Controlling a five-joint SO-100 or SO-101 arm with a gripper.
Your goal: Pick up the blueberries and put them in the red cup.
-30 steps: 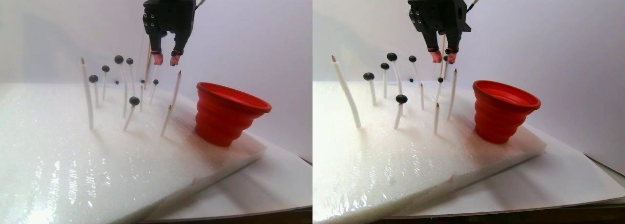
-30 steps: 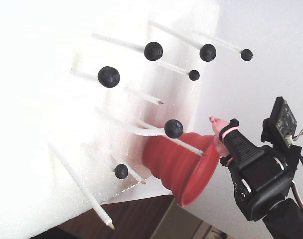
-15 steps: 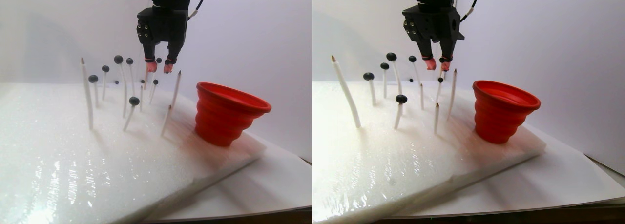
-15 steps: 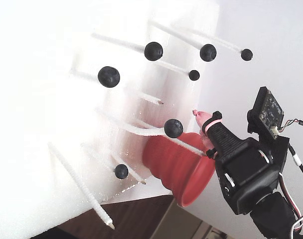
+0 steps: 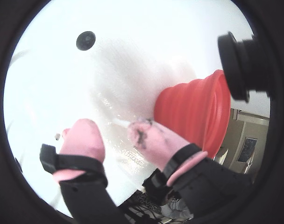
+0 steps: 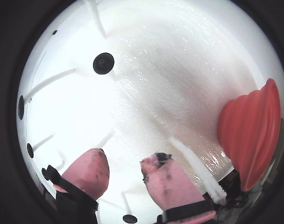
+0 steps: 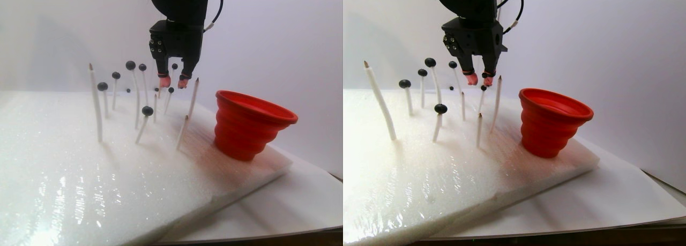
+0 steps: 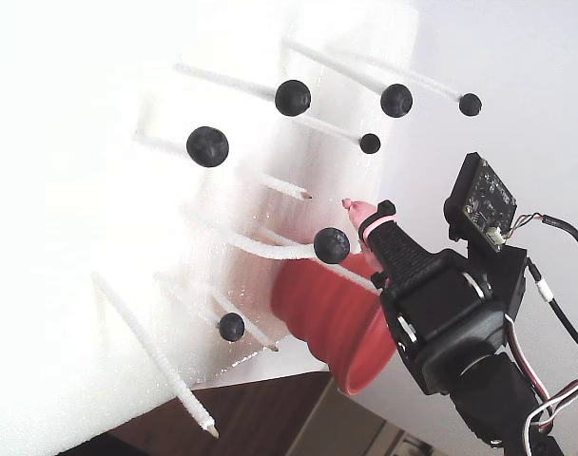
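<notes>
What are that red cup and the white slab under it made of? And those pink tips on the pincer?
Cup: looks like soft matte silicone, with stepped collapsible rings. Slab: probably foam; sparkly grainy surface, sticks stand pushed into it. Pincer tips: pink rubbery caps, apparently held on by bands; one is smudged dark.

Seven blueberries (image 8: 293,98) sit on the tips of thin white sticks (image 8: 156,353) rising from the white foam slab (image 8: 70,190). The red cup (image 8: 332,318) stands upright near the slab's right edge. The hand (image 8: 350,204), pink-tipped, hangs just beside one berry.
</notes>
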